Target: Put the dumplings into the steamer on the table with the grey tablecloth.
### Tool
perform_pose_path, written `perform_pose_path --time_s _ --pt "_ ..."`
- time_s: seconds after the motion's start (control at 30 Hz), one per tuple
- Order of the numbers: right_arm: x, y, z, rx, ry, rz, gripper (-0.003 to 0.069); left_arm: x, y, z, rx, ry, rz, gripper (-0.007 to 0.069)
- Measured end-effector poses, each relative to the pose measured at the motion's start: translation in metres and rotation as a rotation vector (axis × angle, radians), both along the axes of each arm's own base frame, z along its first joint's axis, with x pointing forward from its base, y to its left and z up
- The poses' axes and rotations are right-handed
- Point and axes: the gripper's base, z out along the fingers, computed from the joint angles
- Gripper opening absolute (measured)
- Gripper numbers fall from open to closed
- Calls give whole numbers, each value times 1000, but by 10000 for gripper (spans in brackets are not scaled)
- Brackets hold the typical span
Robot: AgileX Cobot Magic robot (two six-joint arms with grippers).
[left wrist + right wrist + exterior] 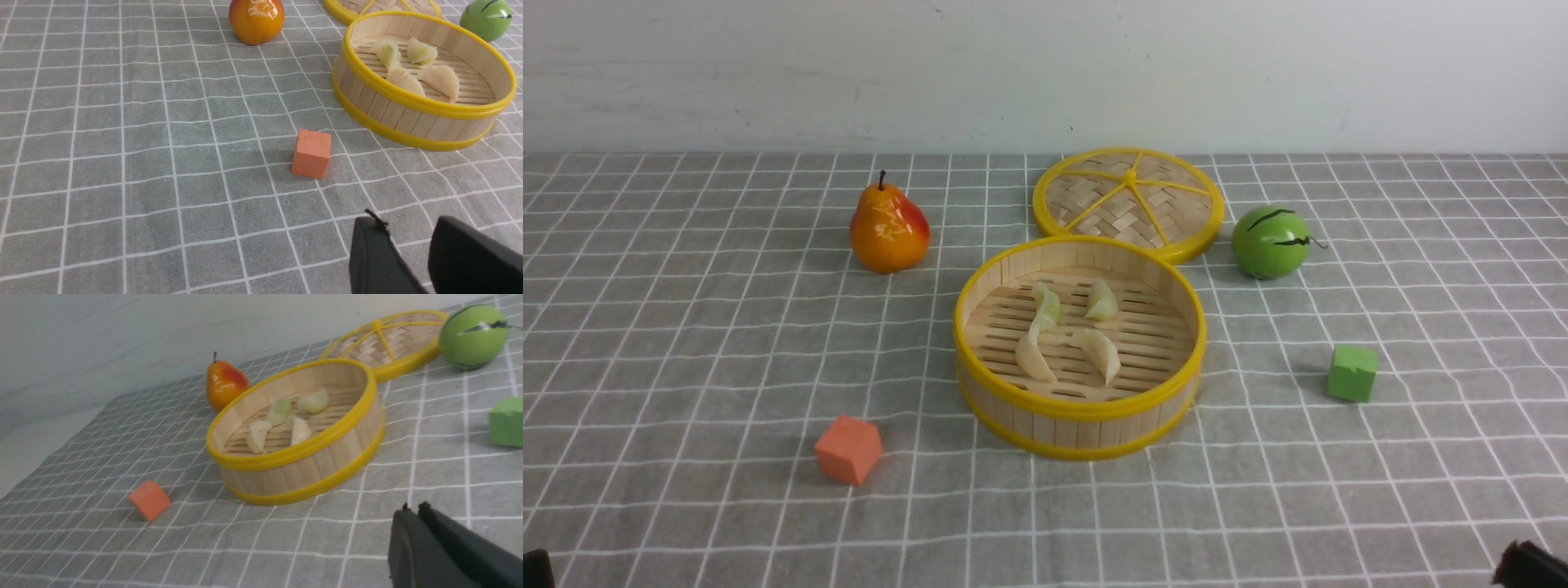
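grey cloth (686,343) with a white grid is covering the table (1421,490), slightly wrinkled and soft, so anything dragged over it is likely bunching it. bamboo steamer (1081,412) is sitting near the middle, stiff and probably light; its yellow rim is looking like the firmest place to pinch, though nothing is calling for moving it. behind it, the lid (1129,200) is lying flat, its near edge hidden behind the steamer's rim. four dumplings (1036,356) are lying on the slatted floor inside, two of them touching end to end; they are glossy, so likely slippery and small, best taken across the thick pleated belly. none is showing on the cloth, so the job is looking done. left gripper (408,249) is hanging part-open and empty near the orange cube (311,154); right gripper (417,512) is pressed closed, holding nothing.
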Motion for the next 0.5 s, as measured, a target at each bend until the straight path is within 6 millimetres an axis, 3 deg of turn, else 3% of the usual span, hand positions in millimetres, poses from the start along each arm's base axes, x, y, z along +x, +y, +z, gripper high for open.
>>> perform_pose_path --time_s 0.17,0.33,0.5 --pt "-7 -17 10 7 -143 -191 -2 0 0 0 -1 1 0 210" --pt "-16 -28 17 -226 -318 -360 -2 0 0 0 -2 1 0 216" --pt "-14 -29 5 -331 -203 -359 -2 0 0 -1 2 11 3 217"
